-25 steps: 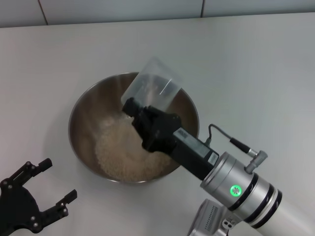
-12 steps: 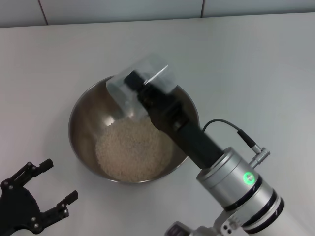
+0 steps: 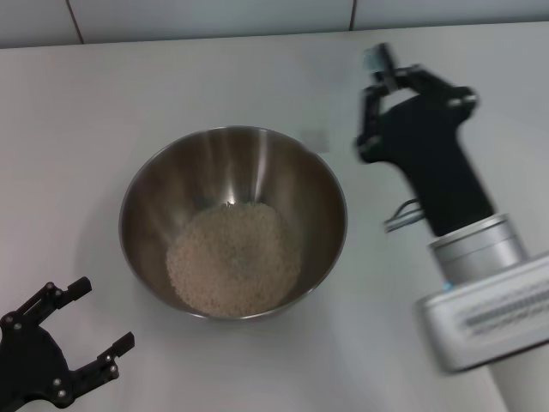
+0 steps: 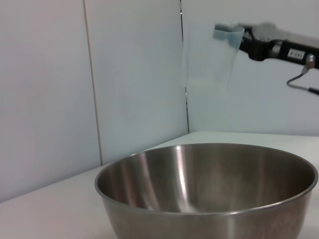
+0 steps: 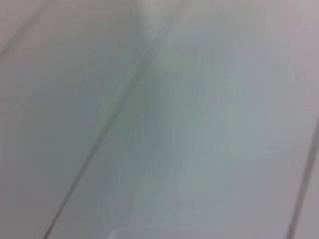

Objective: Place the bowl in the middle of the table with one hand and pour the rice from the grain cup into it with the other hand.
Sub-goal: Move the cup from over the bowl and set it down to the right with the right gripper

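Observation:
The steel bowl [image 3: 225,163] stands on the white table [image 3: 171,77] with a heap of rice [image 3: 232,257] in its bottom. My right gripper [image 3: 403,81] is raised to the right of the bowl and behind it. It is shut on the clear grain cup [image 4: 209,59], which looks empty and hangs mouth-up above the table beyond the bowl [image 4: 209,199]. In the head view the cup is almost invisible. My left gripper [image 3: 103,313] is open and empty at the front left, just left of the bowl.
A tiled wall [image 3: 214,17] runs along the table's far edge. The right wrist view shows only blurred pale surfaces with seam lines.
My right gripper has lifted the cup off the bowl's rim and swung it up and to the right. The rice has settled in the bowl. The left arm has not moved.

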Tool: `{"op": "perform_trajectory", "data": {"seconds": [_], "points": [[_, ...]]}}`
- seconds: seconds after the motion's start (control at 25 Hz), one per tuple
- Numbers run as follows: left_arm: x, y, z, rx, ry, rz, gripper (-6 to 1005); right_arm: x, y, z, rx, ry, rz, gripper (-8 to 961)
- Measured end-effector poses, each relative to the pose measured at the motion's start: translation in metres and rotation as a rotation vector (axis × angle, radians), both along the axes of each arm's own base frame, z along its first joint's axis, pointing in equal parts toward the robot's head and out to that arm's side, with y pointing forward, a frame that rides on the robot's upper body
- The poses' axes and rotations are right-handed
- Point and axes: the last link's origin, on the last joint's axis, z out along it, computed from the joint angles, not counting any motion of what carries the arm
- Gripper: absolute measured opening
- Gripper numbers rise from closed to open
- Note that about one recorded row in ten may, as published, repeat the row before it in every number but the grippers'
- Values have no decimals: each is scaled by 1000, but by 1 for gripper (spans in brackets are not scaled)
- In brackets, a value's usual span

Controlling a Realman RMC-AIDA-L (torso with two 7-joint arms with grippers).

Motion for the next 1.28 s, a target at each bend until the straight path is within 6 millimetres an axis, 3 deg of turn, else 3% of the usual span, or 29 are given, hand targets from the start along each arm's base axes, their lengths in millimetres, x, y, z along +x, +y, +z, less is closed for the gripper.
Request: {"op": "perform_trajectory", "data": {"seconds": [0.2,0.24,0.48,1.0,1.28], "points": [[0,0,0,0,-2,-2,859,45,15,12,-80,206,-96,18],[0,0,0,0,-2,-2,859,61,20,14,-103,217,-115,18],[1,1,0,0,-2,-5,859,93,38,18,-166,197,-187,19],[2,3,0,-1,-3,-13,859,99,66,-11,-366,42,-281,54],[3,3,-1,-3,-5,-15,859,100,70,-17,-404,-10,-287,81]]}}
